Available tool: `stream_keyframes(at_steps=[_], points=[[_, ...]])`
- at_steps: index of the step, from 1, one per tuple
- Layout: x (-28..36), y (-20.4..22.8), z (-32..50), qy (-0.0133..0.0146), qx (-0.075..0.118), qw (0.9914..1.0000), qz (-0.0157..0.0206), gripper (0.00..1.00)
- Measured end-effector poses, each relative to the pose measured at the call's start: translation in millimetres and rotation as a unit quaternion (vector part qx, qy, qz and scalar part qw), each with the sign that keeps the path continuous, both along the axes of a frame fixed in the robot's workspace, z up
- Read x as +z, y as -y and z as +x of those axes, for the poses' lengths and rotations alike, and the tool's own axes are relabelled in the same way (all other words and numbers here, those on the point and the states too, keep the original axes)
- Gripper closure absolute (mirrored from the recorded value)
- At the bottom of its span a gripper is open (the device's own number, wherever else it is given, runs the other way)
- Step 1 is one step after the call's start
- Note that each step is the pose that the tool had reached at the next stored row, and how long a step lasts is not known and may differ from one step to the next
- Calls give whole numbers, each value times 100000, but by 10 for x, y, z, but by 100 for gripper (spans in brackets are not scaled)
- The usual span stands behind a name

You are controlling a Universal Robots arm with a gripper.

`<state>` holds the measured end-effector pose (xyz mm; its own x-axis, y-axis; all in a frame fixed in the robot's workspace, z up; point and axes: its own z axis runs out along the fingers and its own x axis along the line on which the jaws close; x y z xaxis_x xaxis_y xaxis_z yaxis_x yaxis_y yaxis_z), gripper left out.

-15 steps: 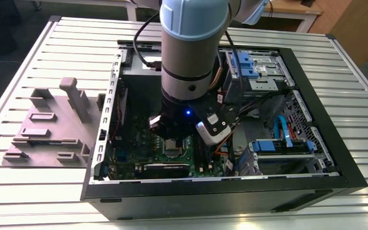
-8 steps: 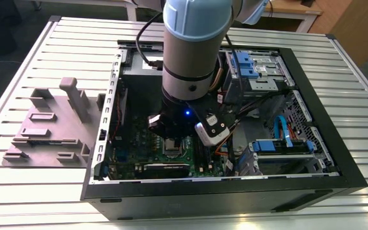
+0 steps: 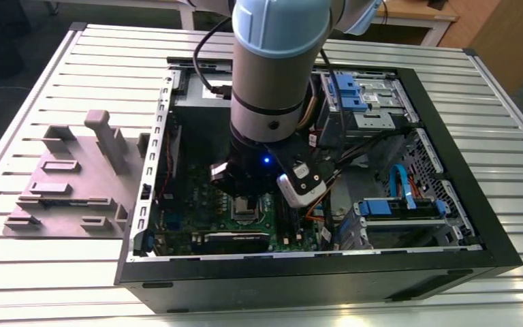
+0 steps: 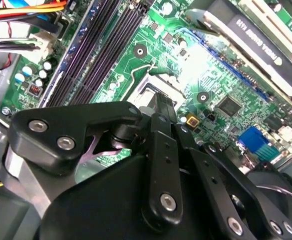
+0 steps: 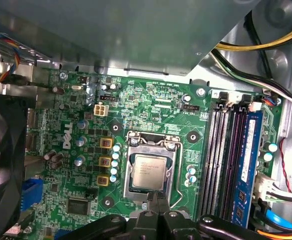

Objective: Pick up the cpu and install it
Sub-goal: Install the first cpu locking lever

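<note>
Arm reaches down into the open computer case (image 3: 334, 272), which lies on the slatted metal tabletop (image 3: 80, 68). End effector (image 5: 156, 200) sits low over the motherboard (image 5: 150, 107), its fingertips (image 5: 152, 199) pressed together with nothing between them. The cpu (image 5: 149, 172) lies flat inside the socket (image 5: 150, 142), silvery top up, socket frame around it. Fingertips are just beside the cpu's edge; contact cannot be judged. RAM slots (image 5: 230, 160) run next to the socket. A grey fixture block (image 3: 71, 177) stands on the tabletop at the exterior view's left, apart from the case.
</note>
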<state>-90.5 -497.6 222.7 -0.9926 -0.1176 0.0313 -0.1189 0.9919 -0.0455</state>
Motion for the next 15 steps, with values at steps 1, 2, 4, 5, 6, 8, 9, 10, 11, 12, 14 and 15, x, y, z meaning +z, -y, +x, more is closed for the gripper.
stream_keyframes(at_steps=[1, 2, 4, 5, 6, 8, 9, 10, 11, 12, 14, 15], points=[[5, 0, 0, 0, -24, 100000, 0, 90], [5, 0, 0, 11, -52, 100000, 22, 90], [6, 0, -1, 64, -187, 100000, 144, 90], [6, 0, -7, 130, -386, 99999, 245, 90], [6, -1, -14, 183, -689, 99997, 313, 90], [5, -2, -21, 209, -1667, 99985, 332, 90], [5, -1, -24, 209, -2314, 99972, 329, 90], [5, -1, -29, 212, -2880, 99958, 322, 90], [5, -1, -32, 212, -3370, 99942, 323, 90], [6, -1, -33, 219, -3700, 99931, 331, 90], [14, -1, -33, 214, -3928, 99922, 322, 90], [18, -1, -33, 215, -3949, 99921, 321, 90]])
